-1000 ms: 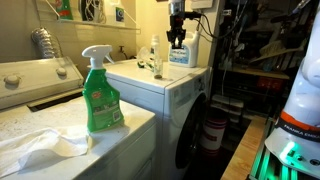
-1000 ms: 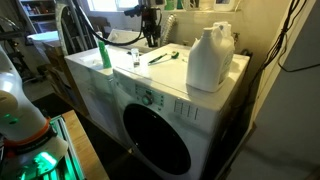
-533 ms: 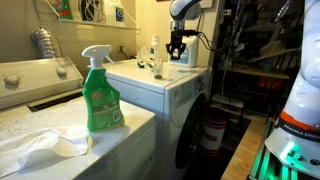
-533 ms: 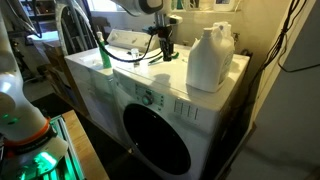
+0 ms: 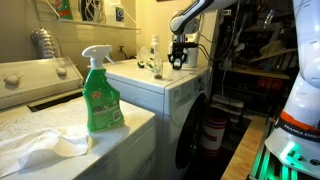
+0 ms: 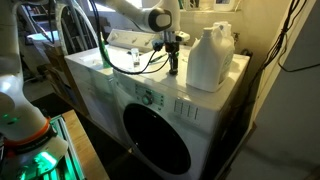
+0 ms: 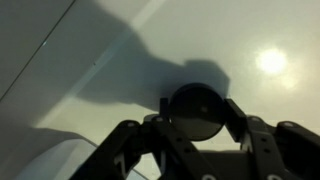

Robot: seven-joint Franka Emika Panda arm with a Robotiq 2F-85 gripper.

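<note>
The pincer hangs tip-down, close above the top of the washer. Its fingers are partly spread: the wrist view shows a dark round shape between them against the white top. The jug stands just beside the pincer, not touching it. A bottle stands farther off on the opposite side.
</note>
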